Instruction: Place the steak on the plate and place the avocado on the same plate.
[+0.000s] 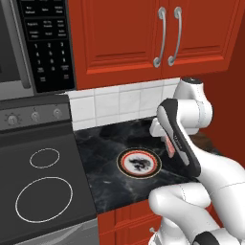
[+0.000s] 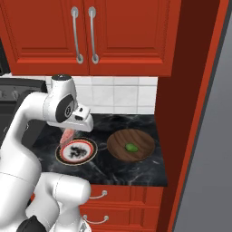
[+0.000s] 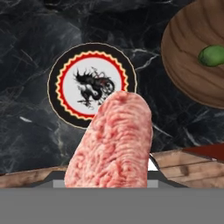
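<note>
The hand (image 2: 69, 132) is pinching the steak (image 3: 114, 142), which hangs in the air above the plate (image 2: 76, 151), apparently over its far left rim, though the arm hides much of it. The plate lies bare on the dark marble bench (image 2: 136, 170). To its right the avocado (image 2: 131, 147) rests inside the brown wooden bowl (image 2: 140, 138), near the red side wall

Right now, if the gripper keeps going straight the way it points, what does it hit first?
Probably the plate: the gripper, shut on the steak, points down at it. Depth is unclear.
</note>
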Robot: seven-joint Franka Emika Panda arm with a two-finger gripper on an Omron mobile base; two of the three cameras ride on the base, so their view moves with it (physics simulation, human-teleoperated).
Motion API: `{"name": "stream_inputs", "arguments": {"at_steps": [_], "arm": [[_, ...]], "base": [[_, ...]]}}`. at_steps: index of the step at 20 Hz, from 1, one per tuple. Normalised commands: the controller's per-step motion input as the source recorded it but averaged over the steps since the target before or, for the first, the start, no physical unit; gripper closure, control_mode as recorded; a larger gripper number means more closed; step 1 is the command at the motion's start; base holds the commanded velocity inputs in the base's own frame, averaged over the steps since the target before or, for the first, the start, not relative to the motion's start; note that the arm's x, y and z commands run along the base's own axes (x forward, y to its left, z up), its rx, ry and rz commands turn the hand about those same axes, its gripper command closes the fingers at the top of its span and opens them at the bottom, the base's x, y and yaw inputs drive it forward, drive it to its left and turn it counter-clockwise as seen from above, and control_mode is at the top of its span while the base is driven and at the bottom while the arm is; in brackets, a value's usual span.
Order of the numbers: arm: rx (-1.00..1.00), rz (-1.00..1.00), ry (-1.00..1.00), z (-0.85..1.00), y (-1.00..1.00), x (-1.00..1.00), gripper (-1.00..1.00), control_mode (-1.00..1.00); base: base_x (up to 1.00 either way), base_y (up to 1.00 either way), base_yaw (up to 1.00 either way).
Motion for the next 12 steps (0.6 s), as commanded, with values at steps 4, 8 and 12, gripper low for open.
{"name": "stream_inputs", "arguments": {"at_steps": [4,8,12], "arm": [[0.0,0.0,0.0,0.0,0.0,0.0,1.0,1.0],[0.0,0.0,0.0,0.0,0.0,0.0,1.0,-1.0],[0.0,0.0,0.0,-0.06,0.08,0.0,1.0,-1.0]], "base": [[0.25,0.01,-0.02],[0.0,-0.01,0.0],[0.0,0.0,0.0]]}}
